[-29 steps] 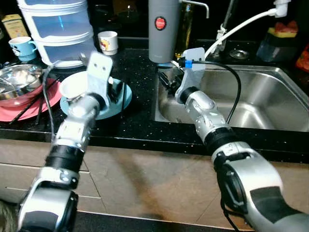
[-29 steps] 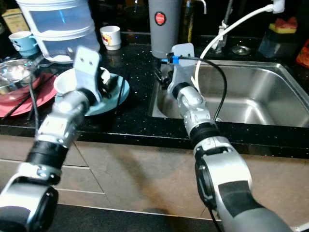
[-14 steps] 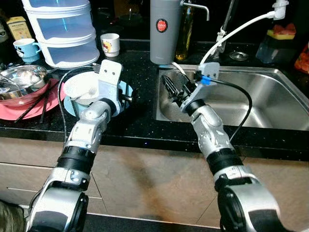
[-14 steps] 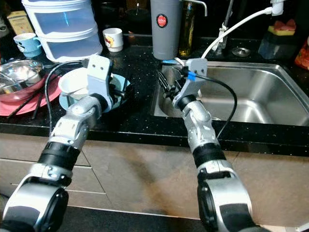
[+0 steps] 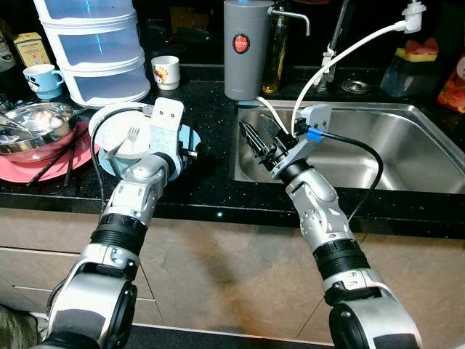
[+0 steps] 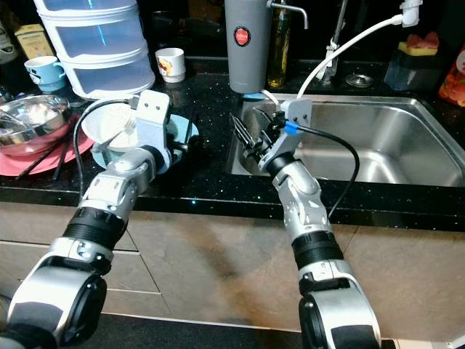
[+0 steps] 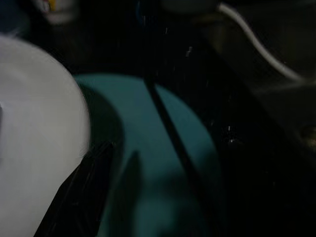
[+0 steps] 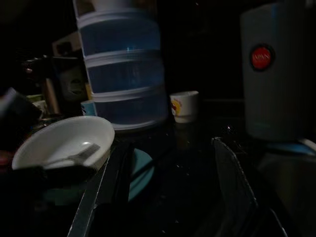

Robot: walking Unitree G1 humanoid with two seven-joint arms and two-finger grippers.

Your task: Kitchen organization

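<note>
Occluded and indistinct items

The left gripper's fingers are concealed behind its pale wrist plate point(image 5: 164, 125), over the round teal plate point(image 5: 190, 138). The left wrist view is dark; one black finger point(image 7: 81, 195) possibly touches the white bowl point(image 7: 34, 128).

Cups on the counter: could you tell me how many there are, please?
2: a blue cup at the far left and a white cup beside the stacked containers. Others may be hidden.

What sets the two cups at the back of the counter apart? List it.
The blue cup is light blue with a handle showing; the white cup is white with a printed picture. The blue cup stands left of the stacked containers, the white cup right of them. Both stand upright.
</note>
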